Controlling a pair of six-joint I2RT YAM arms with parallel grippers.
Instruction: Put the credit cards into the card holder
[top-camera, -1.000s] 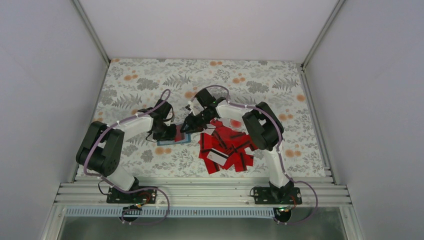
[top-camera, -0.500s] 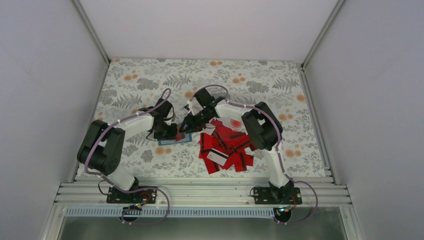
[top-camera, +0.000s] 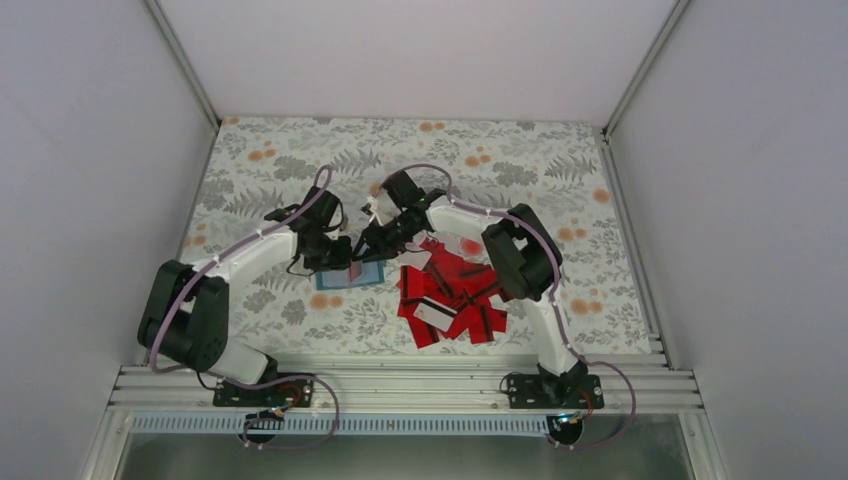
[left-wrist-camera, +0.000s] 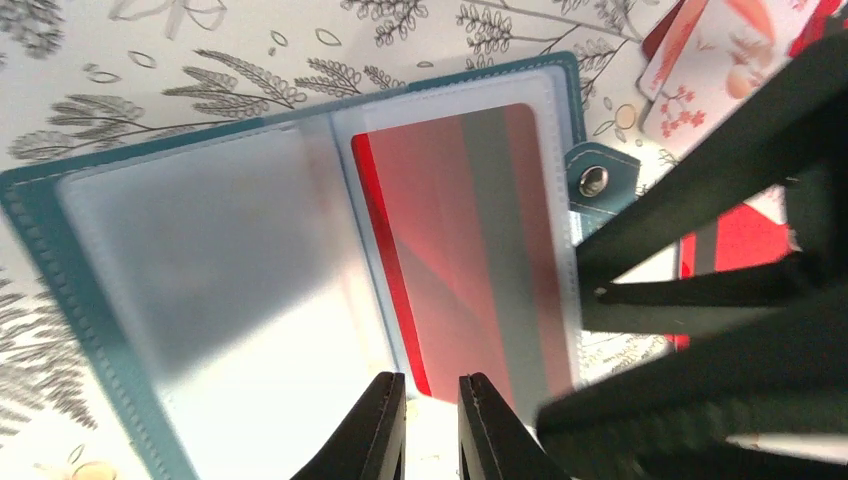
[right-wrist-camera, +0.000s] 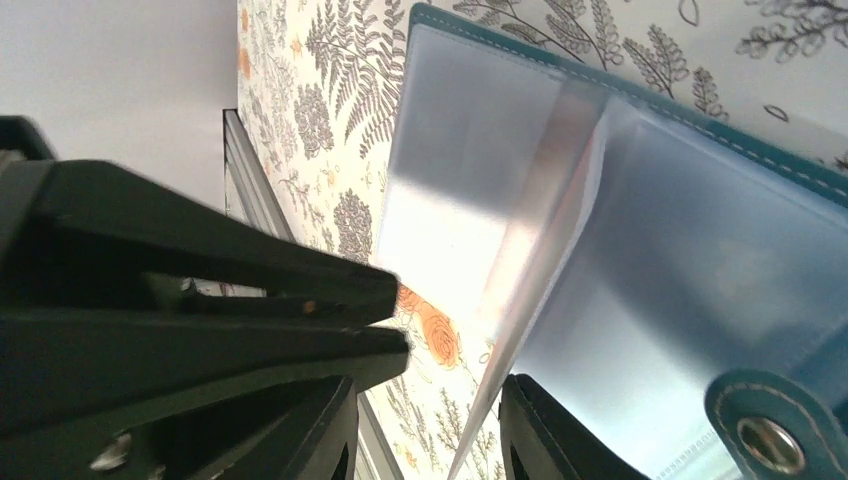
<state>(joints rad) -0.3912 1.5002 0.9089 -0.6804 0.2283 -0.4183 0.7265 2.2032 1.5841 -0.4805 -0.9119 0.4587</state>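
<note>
**Open card holder between the two arms.** The card holder (top-camera: 340, 280) lies opened flat on the surface (top-camera: 500, 160), left of centre. Its teal border is exposed along the far and left edges, and its snap tab (left-wrist-camera: 593, 180) projects on the side towards the right arm.

One red card (left-wrist-camera: 460, 250) with a grey stripe sits inside a clear pocket on the tab side; the neighbouring pocket shows only glare. A clear pocket leaf (right-wrist-camera: 530, 250) stands raised from the fold.

The left fingers (left-wrist-camera: 385, 430) are narrowly parted above the near edge of the pockets, with nothing seen between them. The right fingers (right-wrist-camera: 545, 430) are moderately spread, and the leaf's lower edge runs down into the gap without being pinched.

The two wrists crowd the holder from opposite sides, nearly meeting, so little free room remains over it. The loose credit cards (top-camera: 455, 295) form a heap just to the right, near the right arm's elbow.

The surface carries a grey fern and orange flower print. White walls (top-camera: 400, 50) enclose it, and an aluminium rail (top-camera: 400, 385) bounds the near edge. The far half of the cloth is open.
</note>
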